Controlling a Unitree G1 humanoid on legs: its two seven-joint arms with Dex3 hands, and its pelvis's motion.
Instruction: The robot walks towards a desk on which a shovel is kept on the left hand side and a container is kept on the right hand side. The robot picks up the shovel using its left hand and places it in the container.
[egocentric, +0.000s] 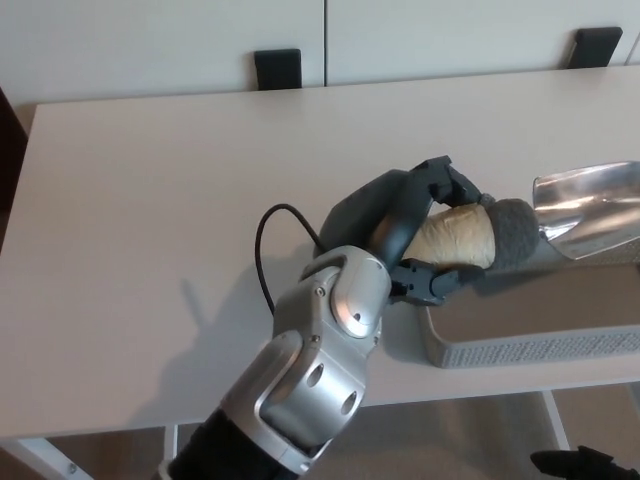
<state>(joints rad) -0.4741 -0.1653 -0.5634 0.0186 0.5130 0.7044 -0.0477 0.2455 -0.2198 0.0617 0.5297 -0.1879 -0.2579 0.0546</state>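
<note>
My left hand (405, 225) is shut on the shovel's tan handle (455, 238), fingers wrapped over its top and thumb beneath. The shovel has a grey collar (512, 232) and a shiny metal scoop (588, 208) pointing right, held level above the left end of the grey container (530, 325). The container lies at the table's front right, its open tray under the shovel. My silver left forearm (320, 340) comes up from the bottom centre. Only a dark bit of my right hand (580, 465) shows at the bottom right corner, below the table edge.
The pale table (180, 220) stretches wide to the left and back. Two black handles sit behind its far edge on white cabinet doors. A black cable (268, 250) loops from my left wrist.
</note>
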